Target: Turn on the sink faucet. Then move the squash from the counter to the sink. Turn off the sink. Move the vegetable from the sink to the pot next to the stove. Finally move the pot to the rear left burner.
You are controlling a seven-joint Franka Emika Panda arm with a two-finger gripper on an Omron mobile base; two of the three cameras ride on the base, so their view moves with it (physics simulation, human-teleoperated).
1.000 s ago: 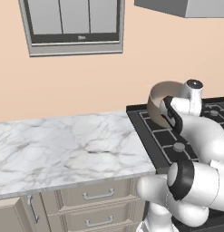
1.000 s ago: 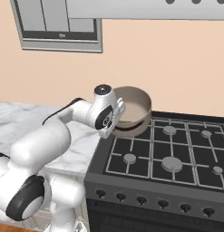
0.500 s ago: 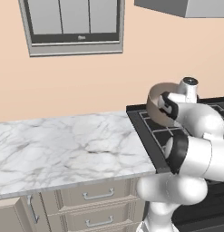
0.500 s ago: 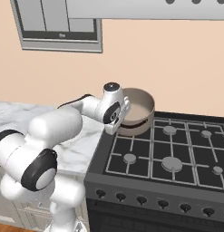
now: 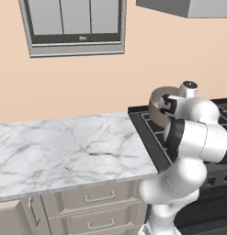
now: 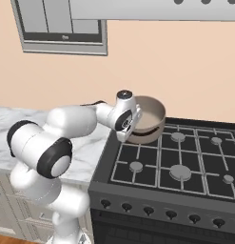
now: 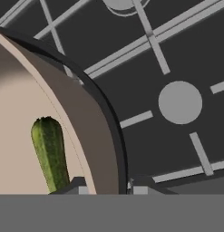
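- Leftmost, the white marble desk lies bare over beige cabinets, with a grey-framed window on the wall above.
- Next, the white arm reaches from the desk side across to the rear left of the black stove.
- At the stove's rear left corner sits the tan-brown pot, held up by the arm and tilted in the left base view.
- Inside the pot lies the dark green squash, against the pale inner wall.
- Beside it, the tool is pinching the pot's rim, one finger inside the wall and one outside.
- Further right, grey burners and light grey grates lie beneath the pot.
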